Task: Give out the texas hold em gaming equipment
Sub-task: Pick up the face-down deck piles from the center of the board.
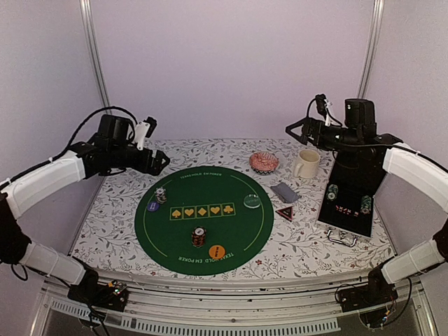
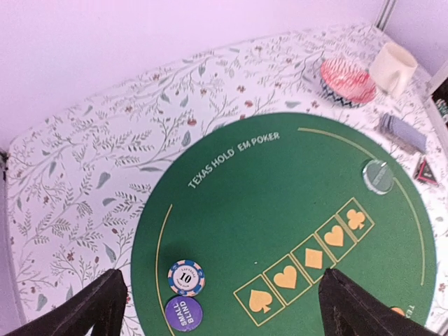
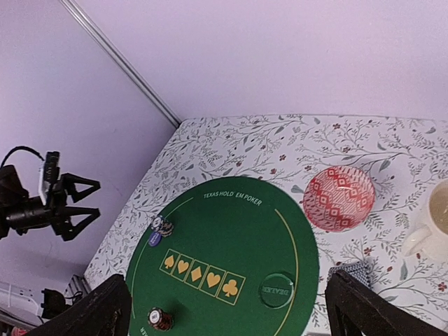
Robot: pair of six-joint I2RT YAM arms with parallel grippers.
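A round pink-patterned ceramic bowl (image 1: 264, 162) sat at about one o'clock on the white floral tablecloth (image 1: 112, 210). A cream ceramic mug (image 1: 306, 163) stood just beside it at three o'clock.

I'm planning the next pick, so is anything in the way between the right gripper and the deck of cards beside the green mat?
Nothing lies on the cards. The cream mug stands just behind them, on the line to the raised, open right gripper in the top view; a descent from above looks clear.
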